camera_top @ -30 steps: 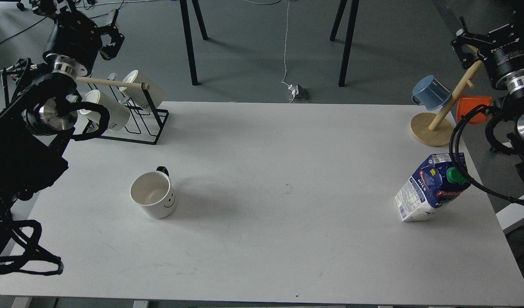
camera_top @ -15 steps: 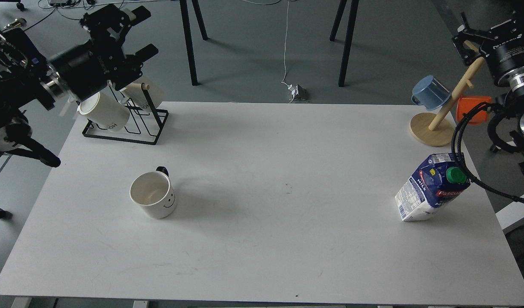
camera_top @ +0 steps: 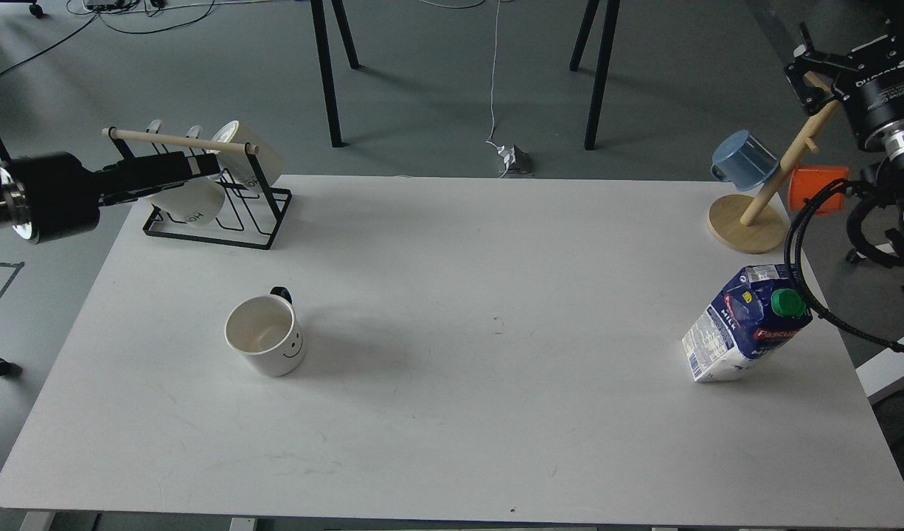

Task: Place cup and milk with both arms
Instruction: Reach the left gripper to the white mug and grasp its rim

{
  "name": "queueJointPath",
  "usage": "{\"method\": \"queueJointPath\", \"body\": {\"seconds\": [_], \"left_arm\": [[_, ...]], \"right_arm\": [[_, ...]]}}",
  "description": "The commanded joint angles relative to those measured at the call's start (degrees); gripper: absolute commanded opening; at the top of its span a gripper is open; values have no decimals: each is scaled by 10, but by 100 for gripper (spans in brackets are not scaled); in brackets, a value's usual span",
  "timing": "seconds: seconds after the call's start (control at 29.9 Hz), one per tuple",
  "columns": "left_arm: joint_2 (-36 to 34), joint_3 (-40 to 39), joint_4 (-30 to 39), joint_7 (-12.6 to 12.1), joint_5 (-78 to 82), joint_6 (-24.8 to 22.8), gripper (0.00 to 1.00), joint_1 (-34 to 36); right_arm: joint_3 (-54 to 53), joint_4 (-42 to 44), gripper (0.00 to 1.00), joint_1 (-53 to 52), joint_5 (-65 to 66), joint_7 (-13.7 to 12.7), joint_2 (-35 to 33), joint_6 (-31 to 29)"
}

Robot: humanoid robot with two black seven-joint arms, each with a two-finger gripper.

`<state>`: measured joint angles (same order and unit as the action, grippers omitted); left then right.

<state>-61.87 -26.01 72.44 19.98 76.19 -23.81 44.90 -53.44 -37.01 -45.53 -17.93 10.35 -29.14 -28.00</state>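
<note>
Bench (camera_top: pixel 452 442): white, carrying everything named here.
Cup (camera_top: pixel 264 345): upright on the left half, mouth open upward, smiley face on its side, black handle at the back.
Milk carton (camera_top: pixel 743 324): near the right edge, upright, green cap on top.
Left pincer (camera_top: pixel 190 166): stretched in front of the mug rack (camera_top: pixel 223 221), well apart from the cup; seen side-on and dark, so I cannot tell its opening.
Right pincer (camera_top: pixel 809 66): high at the right edge beside the wooden mug tree (camera_top: pixel 750 217); wide open.

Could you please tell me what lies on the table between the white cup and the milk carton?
Nothing: in the head view, the table is bare between the white cup and the milk carton.
</note>
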Motion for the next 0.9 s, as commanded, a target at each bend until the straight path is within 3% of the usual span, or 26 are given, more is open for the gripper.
{"method": "queueJointPath", "body": {"seconds": [0.0,0.3,0.57,0.77,0.87], "left_arm": [[10,16,0,0,106,45,86,-21],[83,92,-41,1,293,113,86,-27],[135,133,-91,-3,316,139,85,-39],[171,134,-149,-3,341,170,79,-75],[178,133,-154,-1,373,180,67,-79]], "right_arm": [[0,0,100,0,0,1,0,0],[0,0,100,0,0,1,-7,0],[0,0,100,4,0,1,-11,0],[0,0,100,4,0,1,-11,0],[-1,0,100,4,0,1,-12,0]]}}
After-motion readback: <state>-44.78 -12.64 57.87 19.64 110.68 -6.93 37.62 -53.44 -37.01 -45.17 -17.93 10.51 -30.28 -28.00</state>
